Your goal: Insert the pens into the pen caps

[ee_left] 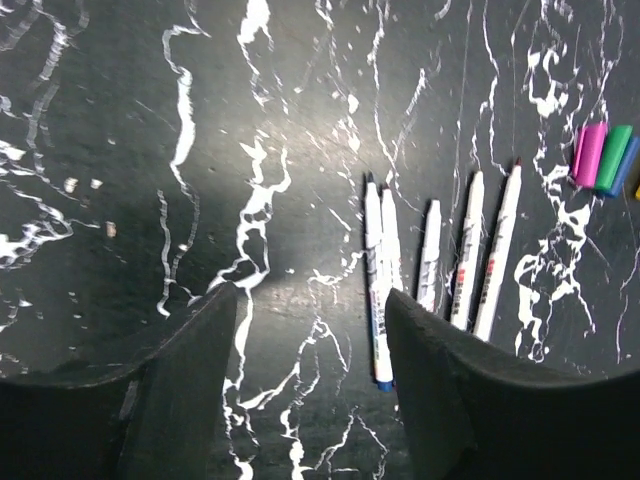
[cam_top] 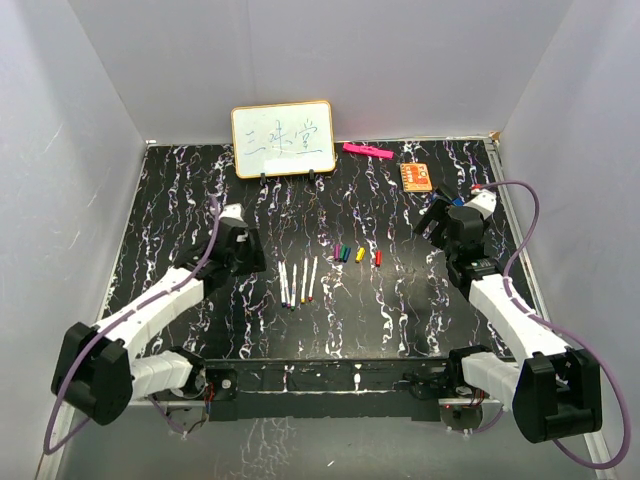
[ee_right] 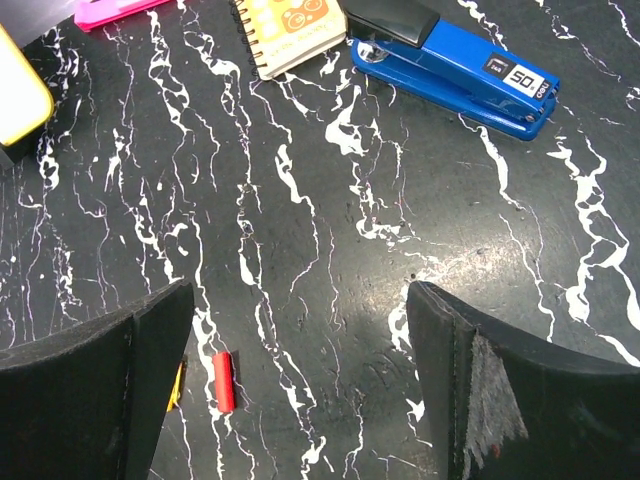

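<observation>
Several white pens [cam_top: 297, 280] lie side by side at the middle of the black marbled table [cam_top: 180, 200]. In the left wrist view the pens [ee_left: 467, 250] lie just beyond my right finger [ee_left: 440, 380], with one blue-tipped pen [ee_left: 378, 300] against its inner edge. The pen caps [cam_top: 357, 254] form a short row right of the pens: purple [ee_left: 590, 155], green [ee_left: 612, 160], blue, yellow and red [ee_right: 224, 381]. My left gripper [ee_left: 310, 295] is open, with the blue-tipped pen showing between its fingers. My right gripper [ee_right: 300, 290] is open over bare table, and the red cap lies near its left finger.
A small whiteboard [cam_top: 283, 140] stands at the back. A pink bar [cam_top: 367, 151] and an orange notebook [cam_top: 417, 176] lie at the back right. A blue stapler [ee_right: 455, 70] lies ahead of my right gripper. White walls enclose the table.
</observation>
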Tool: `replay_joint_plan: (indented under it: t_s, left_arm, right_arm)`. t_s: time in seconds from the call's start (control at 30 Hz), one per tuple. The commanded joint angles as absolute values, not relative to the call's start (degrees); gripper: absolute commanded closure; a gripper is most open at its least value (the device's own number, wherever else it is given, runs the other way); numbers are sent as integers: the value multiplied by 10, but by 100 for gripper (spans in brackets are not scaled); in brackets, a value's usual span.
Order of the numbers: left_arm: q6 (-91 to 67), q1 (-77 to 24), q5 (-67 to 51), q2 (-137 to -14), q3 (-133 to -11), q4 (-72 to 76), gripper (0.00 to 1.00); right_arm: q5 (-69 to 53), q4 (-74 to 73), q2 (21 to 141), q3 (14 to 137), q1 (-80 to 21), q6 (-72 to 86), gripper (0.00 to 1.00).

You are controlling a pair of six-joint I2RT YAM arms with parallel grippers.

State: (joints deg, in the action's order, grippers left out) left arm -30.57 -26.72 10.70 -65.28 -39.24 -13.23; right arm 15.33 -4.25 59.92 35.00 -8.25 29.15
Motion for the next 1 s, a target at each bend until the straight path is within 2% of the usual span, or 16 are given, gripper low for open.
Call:
replay_joint_plan:
  t_s: [0.0, 0.03, 0.1, 0.17, 0.2, 0.23, 0.27, 0.43, 0.53, 0.6, 0.63, 0.67, 0.7, 0.73, 0.87, 0.97]
  left_arm:
    - [-307, -308, 101, -695, -431, -203, 50]
    - [-305, -316, 105, -703, -436, -211, 57]
    - [-300, -329, 108, -721, -449, -227, 64]
    - [-295, -336, 104, -733, -463, -240, 67]
    - [-292, -338, 100, -736, -468, -245, 67]
    - [-289, -340, 100, -737, -472, -248, 64]
    - [-289, -341, 104, -738, -475, -251, 64]
    - [-287, -342, 100, -750, -486, -262, 65]
    - [-286, -351, 85, -779, -495, -261, 63]
    - [-287, -363, 90, -803, -500, -261, 62]
    - [-287, -368, 92, -811, -504, -261, 61]
    - [-288, -372, 93, -821, -506, -261, 56]
    - [-289, -375, 94, -828, -508, -261, 52]
    - [-289, -377, 95, -835, -511, -263, 53]
    - [-292, -383, 100, -857, -520, -265, 53]
    - [-296, -388, 103, -867, -530, -268, 53]
  right_arm:
    - [151, -3, 587, 354, -86, 279, 18]
    - [148, -1, 589, 353, -86, 279, 21]
    - [135, 12, 591, 348, -85, 282, 29]
    - [114, 48, 590, 338, -84, 290, 52]
    - [104, 65, 588, 331, -84, 295, 70]
    - [96, 83, 586, 326, -84, 299, 83]
    - [90, 95, 583, 323, -83, 302, 88]
    - [54, 108, 598, 335, -78, 285, 87]
    - [35, 103, 615, 341, -75, 284, 95]
    - [22, 103, 624, 342, -73, 282, 94]
    - [22, 102, 628, 343, -72, 284, 82]
    - [23, 98, 630, 343, -72, 286, 65]
    - [28, 95, 631, 343, -71, 286, 54]
    - [35, 88, 631, 344, -71, 287, 47]
    - [63, 74, 623, 344, -71, 285, 38]
    - [76, 70, 620, 342, -71, 287, 36]
